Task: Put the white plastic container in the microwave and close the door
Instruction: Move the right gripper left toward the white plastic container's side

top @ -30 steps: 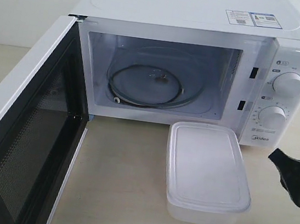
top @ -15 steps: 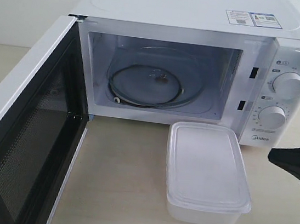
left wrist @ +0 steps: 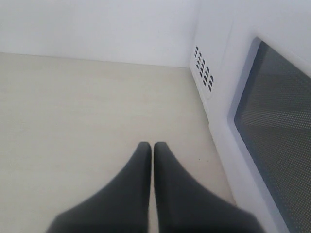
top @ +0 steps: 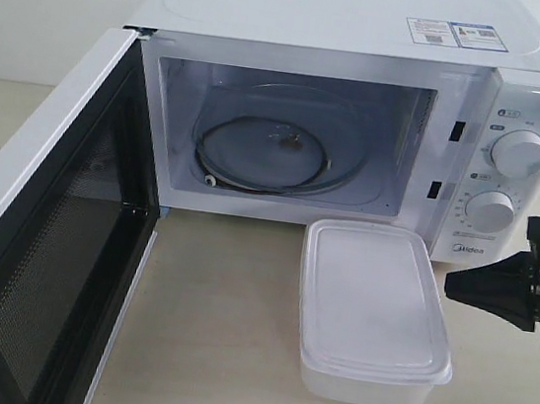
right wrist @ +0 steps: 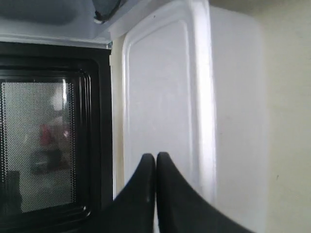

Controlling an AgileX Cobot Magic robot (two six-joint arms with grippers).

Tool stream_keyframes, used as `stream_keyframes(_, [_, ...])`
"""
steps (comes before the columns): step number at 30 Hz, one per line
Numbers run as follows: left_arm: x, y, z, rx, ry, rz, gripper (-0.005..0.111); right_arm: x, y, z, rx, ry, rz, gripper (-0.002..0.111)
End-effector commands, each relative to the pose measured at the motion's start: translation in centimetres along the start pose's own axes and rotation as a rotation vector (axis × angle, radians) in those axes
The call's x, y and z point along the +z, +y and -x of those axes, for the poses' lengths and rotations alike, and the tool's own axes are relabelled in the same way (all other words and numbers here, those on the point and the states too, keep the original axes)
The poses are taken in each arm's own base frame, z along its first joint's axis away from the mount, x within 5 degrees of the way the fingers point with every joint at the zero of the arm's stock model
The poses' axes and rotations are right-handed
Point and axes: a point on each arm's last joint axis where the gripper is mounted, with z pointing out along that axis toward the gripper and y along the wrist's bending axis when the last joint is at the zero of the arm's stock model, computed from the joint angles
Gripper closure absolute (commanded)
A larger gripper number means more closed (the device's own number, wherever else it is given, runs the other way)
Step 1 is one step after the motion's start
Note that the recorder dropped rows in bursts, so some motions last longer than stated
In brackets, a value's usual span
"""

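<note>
Now the white plastic container (top: 375, 311) stands, lid on, on the table (top: 226, 306) just in front of the microwave (top: 373, 26), below its knobs (top: 518, 152). The door (top: 35, 251) is swung wide open at the microwave's hinge side, and a glass turntable (top: 267, 152) lies in the cavity. My right gripper (top: 453, 283), fingers pressed together on nothing, points at the container's side, near but apart. My left gripper (left wrist: 151, 148), also pressed together, hangs beside the door's outer face. Since a second ago the right gripper has come closer; the container has not moved.
</note>
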Motion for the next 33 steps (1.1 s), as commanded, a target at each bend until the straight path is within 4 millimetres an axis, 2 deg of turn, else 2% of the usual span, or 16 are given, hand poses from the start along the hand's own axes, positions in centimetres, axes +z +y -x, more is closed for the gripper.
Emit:
stream_keyframes(1, [0.0, 0.0, -0.1, 0.001, -0.002, -0.002, 0.102, 0.3, 0.1, 0.1, -0.087, 0.01, -0.016, 0.109])
stream_keyframes(12, [0.0, 0.0, -0.1, 0.001, -0.002, -0.002, 0.102, -0.3, -0.9, 0.8, -0.066, -0.065, -0.192, 0.106])
stream_keyframes(15, [0.0, 0.0, -0.1, 0.001, -0.002, -0.002, 0.102, -0.3, -1.0, 0.9, -0.052, -0.071, -0.206, 0.092])
stream_keyframes(19, [0.0, 0.0, -0.1, 0.001, -0.002, -0.002, 0.102, -0.1, -0.6, 0.6, -0.035, -0.05, -0.151, 0.058])
stream_keyframes(20, [0.0, 0.0, -0.1, 0.001, -0.002, -0.002, 0.102, -0.1, -0.5, 0.5, -0.03, -0.046, -0.143, 0.053])
stream_keyframes(27, [0.0, 0.0, -0.1, 0.001, -0.002, -0.002, 0.102, 1.9, 0.4, -0.1, -0.04, 0.021, -0.133, 0.054])
stream_keyframes(33, [0.0, 0.0, -0.1, 0.001, -0.002, -0.002, 0.102, 3.3, 0.6, -0.5, -0.074, 0.048, -0.201, 0.056])
